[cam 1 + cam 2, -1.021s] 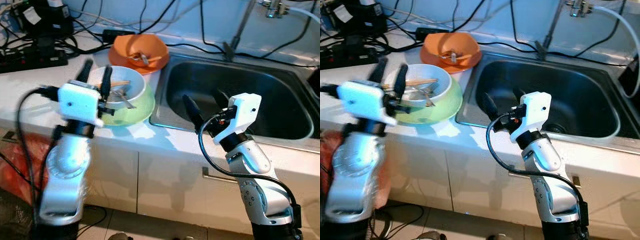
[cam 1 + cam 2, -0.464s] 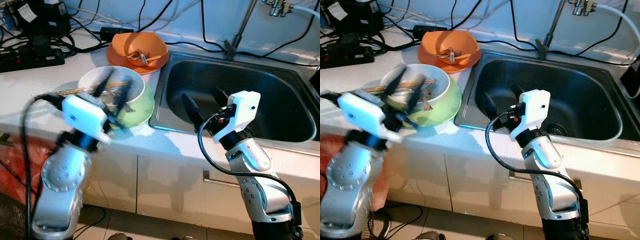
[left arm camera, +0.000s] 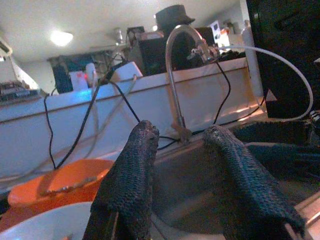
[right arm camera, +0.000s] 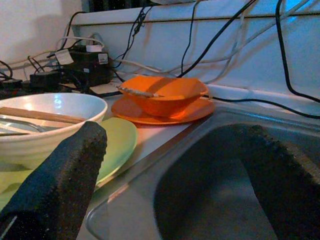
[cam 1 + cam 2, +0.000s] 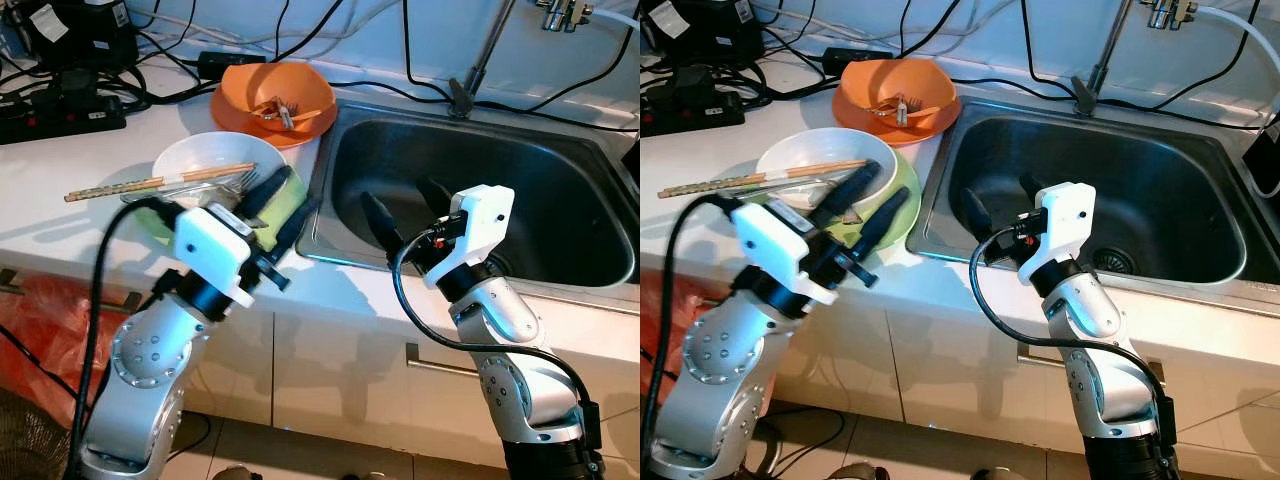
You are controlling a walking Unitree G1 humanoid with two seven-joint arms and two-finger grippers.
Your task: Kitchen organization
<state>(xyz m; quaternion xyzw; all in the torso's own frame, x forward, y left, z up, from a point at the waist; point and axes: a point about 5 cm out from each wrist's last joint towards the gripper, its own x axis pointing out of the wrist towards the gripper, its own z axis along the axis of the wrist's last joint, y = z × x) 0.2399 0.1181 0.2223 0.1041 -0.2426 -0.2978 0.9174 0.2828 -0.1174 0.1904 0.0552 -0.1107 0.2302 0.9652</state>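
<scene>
Stainless steel fills the right half of what I see: a sink (image 5: 560,200) sunk into a white counter (image 5: 60,160), with a tap (image 3: 175,75) rising behind it and black cables (image 5: 300,30) trailing along the back wall. On the counter to the left of the sink sits a white bowl (image 5: 205,165) resting on a green plate (image 5: 895,190), and across the bowl lie a pair of wooden chopsticks (image 5: 150,183) whose ends stick out past its rim on my left, with a metal fork (image 5: 235,183) lying beside them inside the bowl. Farther back, close to the sink's corner, an orange bowl (image 5: 275,95) stands on an orange plate (image 4: 160,112) and holds some small utensils I cannot make out clearly. My left gripper (image 5: 283,205) is raised over the near edge of the counter, just beside the green plate and pointing toward the sink; its two black fingers (image 3: 132,180) are spread apart with nothing between them. My right gripper (image 5: 405,205) hangs over the near left part of the sink basin, also with its fingers (image 4: 65,180) spread wide and empty, aimed toward the bowls. A power strip (image 5: 60,110) and other dark electrical gear sit at the far left of the counter. Below the counter are white cabinet doors (image 5: 340,370), and something red (image 5: 40,330) lies on the floor to my left.
</scene>
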